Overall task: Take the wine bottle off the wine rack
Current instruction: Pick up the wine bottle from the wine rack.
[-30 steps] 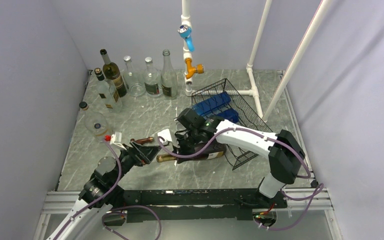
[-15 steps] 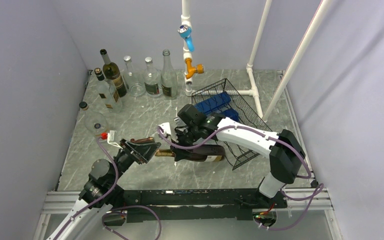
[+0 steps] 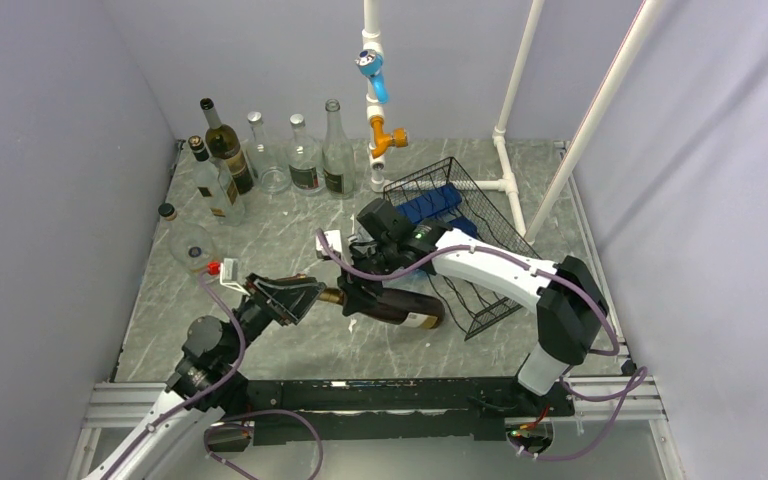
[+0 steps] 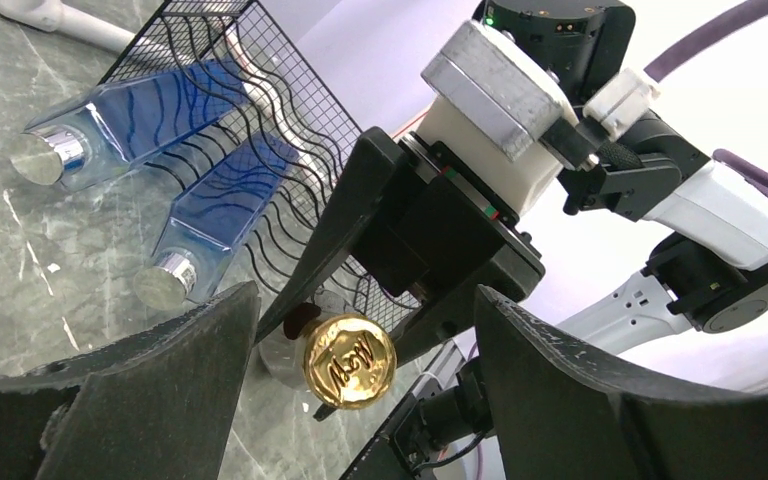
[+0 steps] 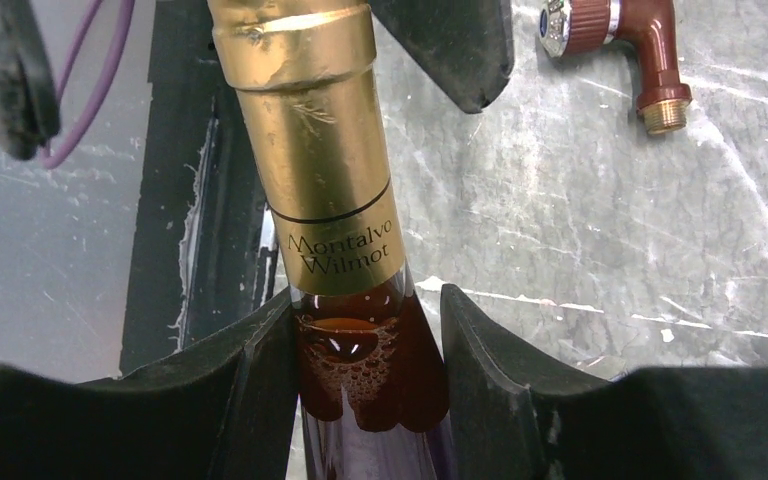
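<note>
Left end effector (image 4: 365, 300) is released: jaws stand apart either side of the gold cap of the wine bottle (image 3: 400, 305), not touching it. If it clamps off-centre on that slick foil, it prob. skids or levers the neck sideways. Right end effector (image 5: 365, 300) is clenched on the neck just below the foil. The bottle is tilted over the counter (image 3: 360, 345), neck higher than base & toward the left arm, base just beside the near corner of the wine rack (image 3: 490, 240) & apparently out of it. Two grips w/ mismatched pulls = twist & slip. Right letting go too early = drop on stone, broken glass. A swinging base could snag the mesh, drag the rack & roll out the blue bottles (image 3: 425, 210). Standing bottles (image 3: 228, 150) at the back are well apart, low risk.
</note>
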Motion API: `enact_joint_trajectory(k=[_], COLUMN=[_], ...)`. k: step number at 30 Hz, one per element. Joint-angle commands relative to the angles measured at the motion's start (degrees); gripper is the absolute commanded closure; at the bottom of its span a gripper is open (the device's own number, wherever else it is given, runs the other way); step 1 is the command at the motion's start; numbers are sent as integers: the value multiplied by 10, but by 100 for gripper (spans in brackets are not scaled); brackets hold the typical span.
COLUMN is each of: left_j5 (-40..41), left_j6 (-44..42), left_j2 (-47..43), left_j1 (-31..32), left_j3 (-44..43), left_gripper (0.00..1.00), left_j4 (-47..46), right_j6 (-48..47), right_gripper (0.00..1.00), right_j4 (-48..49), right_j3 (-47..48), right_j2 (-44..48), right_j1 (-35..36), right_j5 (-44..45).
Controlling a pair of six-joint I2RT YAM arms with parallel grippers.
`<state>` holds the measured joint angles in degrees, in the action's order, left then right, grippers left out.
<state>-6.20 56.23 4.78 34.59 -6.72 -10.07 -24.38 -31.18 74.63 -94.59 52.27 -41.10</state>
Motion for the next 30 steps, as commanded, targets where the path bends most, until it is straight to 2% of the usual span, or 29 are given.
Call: enact_joint_trajectory(k=[1,13,30], left_j5=[-19,-20,14], left_j6=[-9,-66,-106], left_j2=[26,125,210], left_j1=[2,5,43], left_j3=[1,-15,-19], left_gripper=[17,22,33], left_j4=[-79,-157,-264], right_j6=[53,97,112], right_gripper=[100,100,100], right_j4=[65,106,128], right_j3=[37,15,-2], right_j2=[15,25,20], right_j1=[-17,-50,-60], right_j5=[-78,-155,-189])
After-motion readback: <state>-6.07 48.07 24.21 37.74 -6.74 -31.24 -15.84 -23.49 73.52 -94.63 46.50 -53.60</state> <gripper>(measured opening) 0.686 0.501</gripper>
